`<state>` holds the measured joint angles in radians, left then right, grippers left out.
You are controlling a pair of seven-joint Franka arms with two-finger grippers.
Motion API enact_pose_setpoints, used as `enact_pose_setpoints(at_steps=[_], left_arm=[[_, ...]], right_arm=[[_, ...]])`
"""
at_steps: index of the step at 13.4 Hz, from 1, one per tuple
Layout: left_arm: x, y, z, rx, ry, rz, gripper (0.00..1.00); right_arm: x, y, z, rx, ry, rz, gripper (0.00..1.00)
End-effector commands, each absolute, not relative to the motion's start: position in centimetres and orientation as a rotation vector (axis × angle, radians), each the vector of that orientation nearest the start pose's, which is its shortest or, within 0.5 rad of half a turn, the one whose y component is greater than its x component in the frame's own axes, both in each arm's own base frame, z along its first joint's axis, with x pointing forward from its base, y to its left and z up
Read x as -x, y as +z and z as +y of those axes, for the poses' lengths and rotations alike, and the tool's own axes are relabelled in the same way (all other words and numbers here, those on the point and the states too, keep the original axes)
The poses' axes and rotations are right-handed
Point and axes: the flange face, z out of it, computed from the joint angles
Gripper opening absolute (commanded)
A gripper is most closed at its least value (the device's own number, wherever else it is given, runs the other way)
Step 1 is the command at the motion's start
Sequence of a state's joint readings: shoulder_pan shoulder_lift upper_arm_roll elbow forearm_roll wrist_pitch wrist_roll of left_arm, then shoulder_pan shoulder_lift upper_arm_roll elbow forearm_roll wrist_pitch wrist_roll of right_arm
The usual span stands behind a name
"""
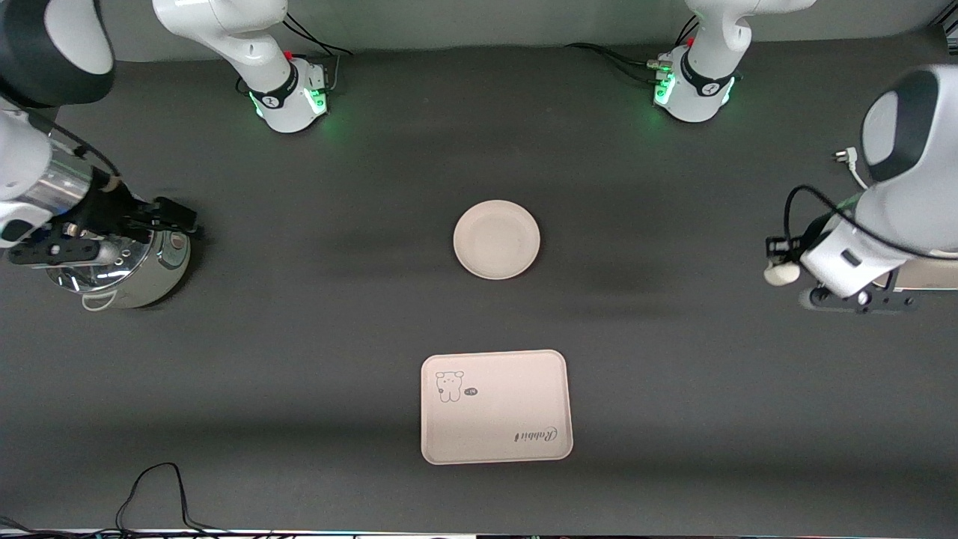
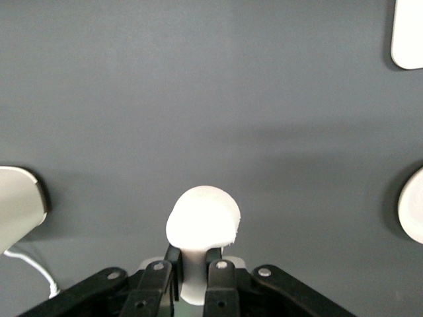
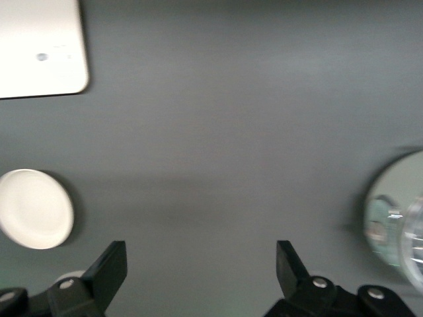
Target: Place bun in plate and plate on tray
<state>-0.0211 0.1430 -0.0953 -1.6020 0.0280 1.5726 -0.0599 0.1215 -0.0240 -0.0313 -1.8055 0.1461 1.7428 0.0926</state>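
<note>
My left gripper (image 2: 193,272) pinches the bun (image 2: 202,221) above the worktop (image 1: 673,389). My right gripper (image 3: 201,271) moves wide open, empty, over a cream-coloured pot (image 1: 123,273).

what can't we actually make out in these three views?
- The bun: its lower part is hidden between the left gripper's fingers in the left wrist view.
- Pot: its top is covered by the right gripper in the front view.
- Tray: cut off by the left wrist view's edge.
</note>
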Motion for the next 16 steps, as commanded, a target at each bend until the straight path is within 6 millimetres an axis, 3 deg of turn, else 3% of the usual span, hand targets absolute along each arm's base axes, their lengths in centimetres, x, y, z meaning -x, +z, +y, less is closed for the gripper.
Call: enact_pose_setpoints(at_steps=[1, 3, 5, 8, 10, 12, 13, 14, 16], left_arm=[[-56.6, 54.2, -6.9, 3.096, 0.277, 0.112, 0.18], [-56.5, 54.2, -8.8, 3.111, 0.264, 0.111, 0.18], [-56.3, 53.6, -13.5, 3.13, 0.249, -0.012, 0.18], [-55.7, 50.6, -22.9, 3.129, 0.197, -0.149, 0.18], [-55.6, 47.6, -27.6, 3.134, 0.174, -0.268, 0.18], [-55.5, 43.8, -31.3, 3.131, 0.182, -0.398, 0.18], [-55.0, 42.0, -33.4, 3.126, 0.192, -0.438, 0.18], [-54.0, 40.2, -35.3, 3.117, 0.204, -0.457, 0.17], [-52.1, 36.6, -37.0, 3.114, 0.201, -0.476, 0.17]], right_arm=[[-54.1, 52.0, 12.1, 2.921, 0.044, 0.108, 1.0], [-53.4, 49.1, 15.5, 2.829, 0.011, 0.117, 1.0], [-52.1, 45.5, 18.2, 2.826, 0.05, 0.089, 1.0], [-50.0, 41.7, 20.4, 2.831, 0.06, 0.077, 1.0], [-49.2, 39.1, 23.1, 2.827, 0.075, 0.076, 1.0], [-48.8, 36.5, 24.6, 2.838, 0.141, 0.046, 1.0], [-48.1, 36.1, 26.2, 2.841, 0.156, 0.006, 1.0], [-48.0, 36.1, 26.6, 2.841, 0.15, 0.029, 1.0], [-47.6, 35.4, 27.6, 2.844, 0.158, 0.026, 1.0]])
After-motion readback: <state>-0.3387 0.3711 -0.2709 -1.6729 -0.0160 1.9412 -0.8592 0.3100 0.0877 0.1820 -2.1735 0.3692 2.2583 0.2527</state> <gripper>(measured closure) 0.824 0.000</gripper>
